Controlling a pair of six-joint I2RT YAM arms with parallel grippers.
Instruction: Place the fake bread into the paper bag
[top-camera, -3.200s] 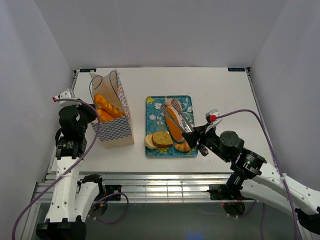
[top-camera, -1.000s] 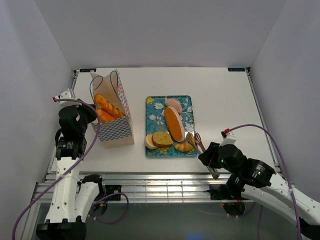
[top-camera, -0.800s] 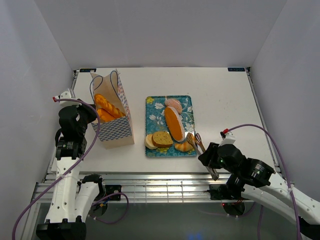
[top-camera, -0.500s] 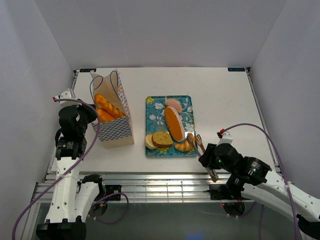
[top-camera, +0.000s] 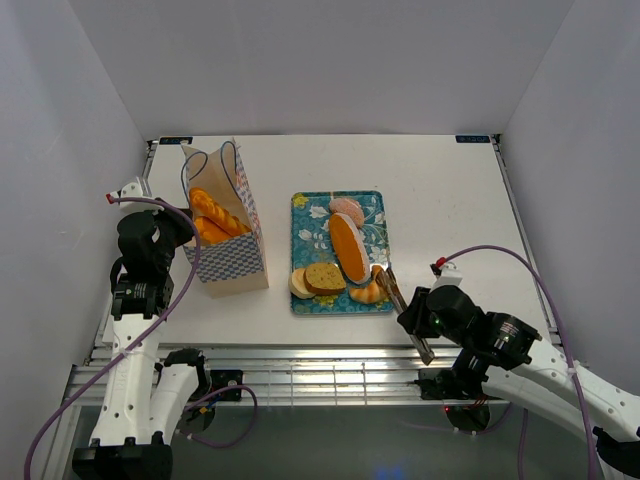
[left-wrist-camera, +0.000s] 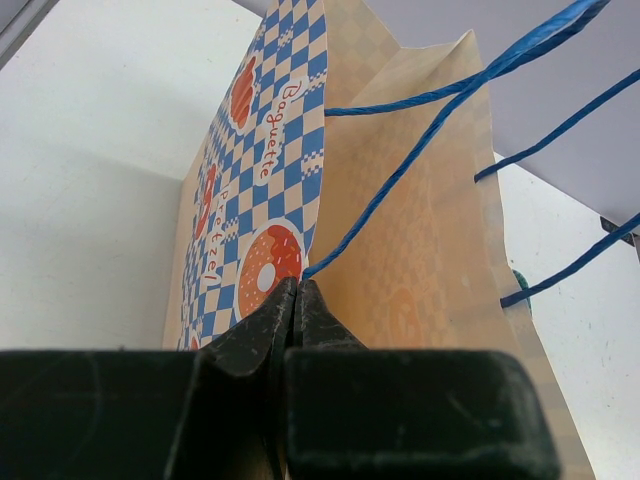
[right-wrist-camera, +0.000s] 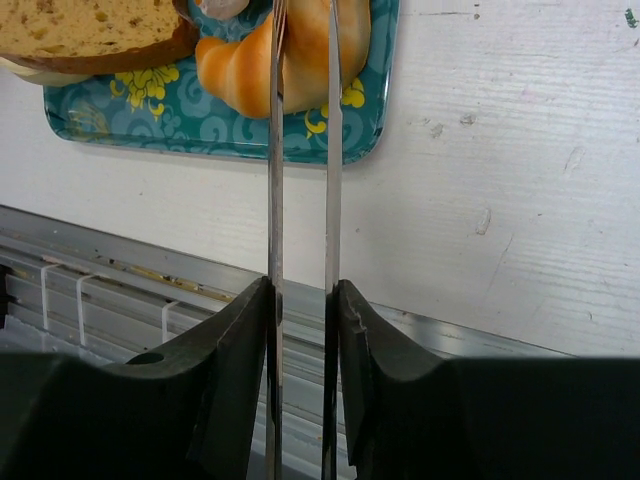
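Observation:
The paper bag (top-camera: 228, 240) stands left of the tray with long golden breads (top-camera: 212, 218) inside. My left gripper (top-camera: 180, 232) is shut on the bag's rim by the blue cord handle (left-wrist-camera: 400, 170); the pinch shows in the left wrist view (left-wrist-camera: 297, 290). My right gripper (top-camera: 417, 322) is shut on metal tongs (top-camera: 392, 288). The tong arms (right-wrist-camera: 275, 150) reach over a croissant (right-wrist-camera: 300, 60) at the tray's near right corner (top-camera: 368, 291); their tips are cut off. A long orange loaf (top-camera: 347, 247), round slices (top-camera: 322, 277) and a pale bun (top-camera: 347, 209) lie on the tray.
The teal floral tray (top-camera: 305, 215) sits mid-table; its near rim (right-wrist-camera: 200, 135) is close to the table's front edge. A metal rail (right-wrist-camera: 120, 270) runs along that edge under my right gripper. White walls enclose the table on three sides.
My right arm has drawn back from over the long loaf towards the front edge. In the last second the tongs edged left over the croissant. The left arm and bag have not moved.

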